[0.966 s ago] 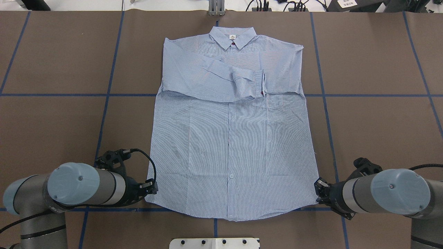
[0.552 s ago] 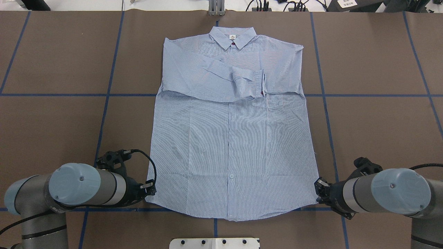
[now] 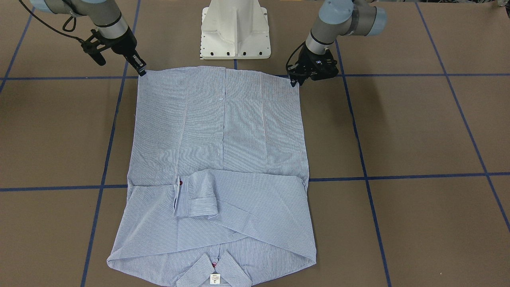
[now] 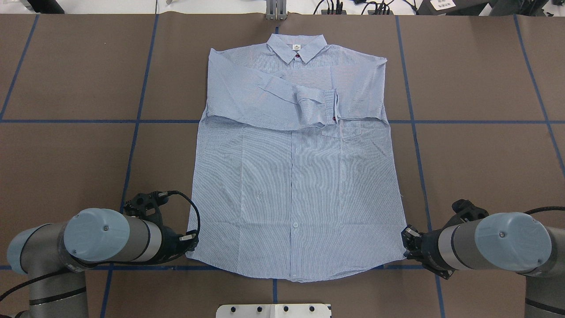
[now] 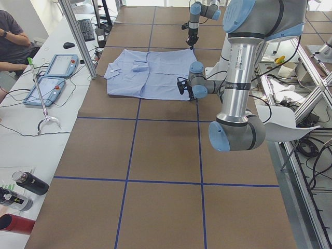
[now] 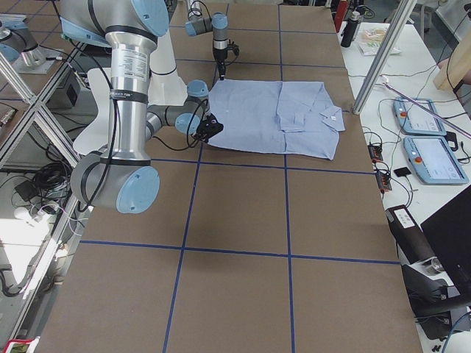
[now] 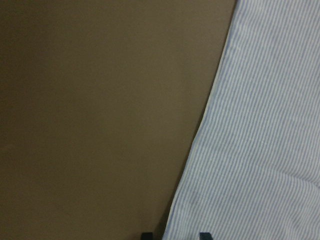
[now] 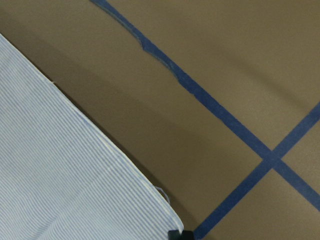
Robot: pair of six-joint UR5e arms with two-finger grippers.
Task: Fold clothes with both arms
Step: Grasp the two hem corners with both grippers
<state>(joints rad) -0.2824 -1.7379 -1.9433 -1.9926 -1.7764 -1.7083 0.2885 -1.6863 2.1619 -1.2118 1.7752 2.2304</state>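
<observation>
Left gripper point(image 4: 190, 239) shifted slightly at shirt point(image 4: 293, 176) hem corner, jaws parted astride edge; right gripper point(image 4: 405, 242) jaws clenched at opposite corner. Striped cloth, collar point(image 4: 296, 46) pointing away from both.

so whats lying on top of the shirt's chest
The folded sleeves lie across the chest of the shirt, the top one's cuff ending by the chest pocket. The pocket's upper edge and the upper part of the placket are covered.
</observation>
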